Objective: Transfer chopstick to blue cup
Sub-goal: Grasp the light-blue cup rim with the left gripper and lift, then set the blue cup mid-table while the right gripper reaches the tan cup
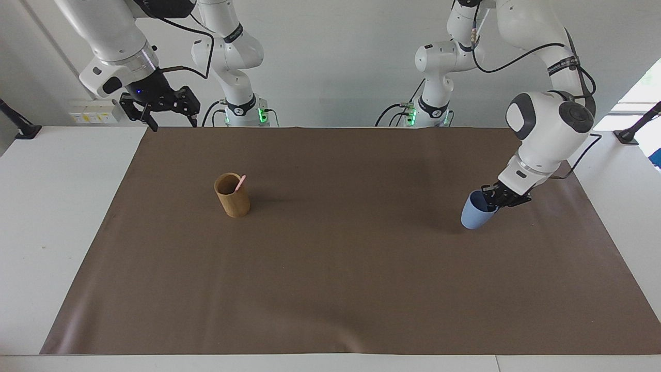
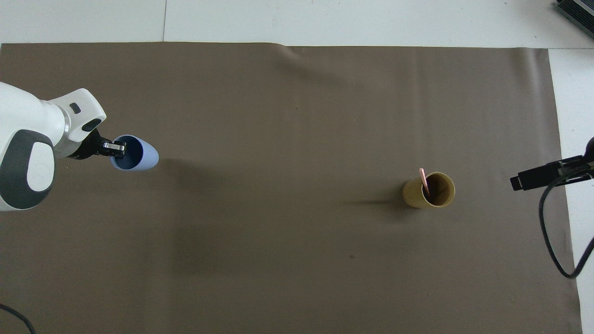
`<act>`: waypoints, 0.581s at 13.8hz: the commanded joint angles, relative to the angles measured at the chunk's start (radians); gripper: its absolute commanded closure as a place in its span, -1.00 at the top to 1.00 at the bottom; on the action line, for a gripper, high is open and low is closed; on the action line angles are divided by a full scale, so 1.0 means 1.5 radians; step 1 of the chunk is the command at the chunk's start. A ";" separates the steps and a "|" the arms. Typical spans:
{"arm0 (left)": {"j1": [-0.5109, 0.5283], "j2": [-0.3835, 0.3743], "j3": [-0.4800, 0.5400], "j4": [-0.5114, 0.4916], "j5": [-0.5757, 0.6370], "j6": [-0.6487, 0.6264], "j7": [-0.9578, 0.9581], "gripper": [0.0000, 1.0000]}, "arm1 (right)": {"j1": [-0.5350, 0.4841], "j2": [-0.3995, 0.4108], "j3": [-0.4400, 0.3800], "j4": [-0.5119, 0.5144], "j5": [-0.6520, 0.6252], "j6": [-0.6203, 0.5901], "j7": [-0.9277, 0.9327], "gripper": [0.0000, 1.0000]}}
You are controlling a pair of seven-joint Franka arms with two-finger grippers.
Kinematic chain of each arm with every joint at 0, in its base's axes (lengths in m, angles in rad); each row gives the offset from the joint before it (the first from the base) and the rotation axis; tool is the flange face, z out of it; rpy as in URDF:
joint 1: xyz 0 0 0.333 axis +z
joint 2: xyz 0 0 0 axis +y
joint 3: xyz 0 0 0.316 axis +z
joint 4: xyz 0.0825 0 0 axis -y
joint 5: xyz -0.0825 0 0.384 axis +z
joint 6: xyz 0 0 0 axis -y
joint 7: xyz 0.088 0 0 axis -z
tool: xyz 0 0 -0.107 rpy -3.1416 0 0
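A light-blue cup (image 1: pixel 475 212) (image 2: pixel 139 154) hangs just above the brown mat near the left arm's end, tilted, with my left gripper (image 1: pixel 493 199) (image 2: pixel 113 147) shut on its rim. A pale-pink chopstick (image 1: pixel 240 183) (image 2: pixel 423 180) leans in the tan cylindrical cup (image 1: pixel 232 195) (image 2: pixel 429 190), which stands toward the right arm's end. My right gripper (image 1: pixel 168 106) is open and empty, raised over the mat's edge by the robots; only part of it shows in the overhead view (image 2: pixel 547 174).
The brown mat (image 1: pixel 330 289) (image 2: pixel 297 278) covers most of the white table (image 1: pixel 62 206). A black cable (image 2: pixel 557 232) loops down from the right arm over the mat's edge.
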 commanded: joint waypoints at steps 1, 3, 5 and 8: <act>-0.084 -0.020 0.009 -0.027 -0.007 0.001 -0.127 -1.00 | -0.025 -0.039 -0.002 -0.086 0.077 0.036 -0.208 1.00; -0.163 -0.020 0.010 -0.039 -0.007 0.005 -0.228 -1.00 | -0.026 -0.034 -0.002 -0.113 0.129 0.067 -0.322 1.00; -0.238 -0.014 0.010 -0.052 -0.007 0.021 -0.323 -1.00 | -0.025 -0.032 -0.002 -0.140 0.156 0.086 -0.447 1.00; -0.322 -0.004 0.010 -0.079 -0.007 0.087 -0.429 -1.00 | -0.024 -0.032 -0.002 -0.192 0.165 0.118 -0.636 1.00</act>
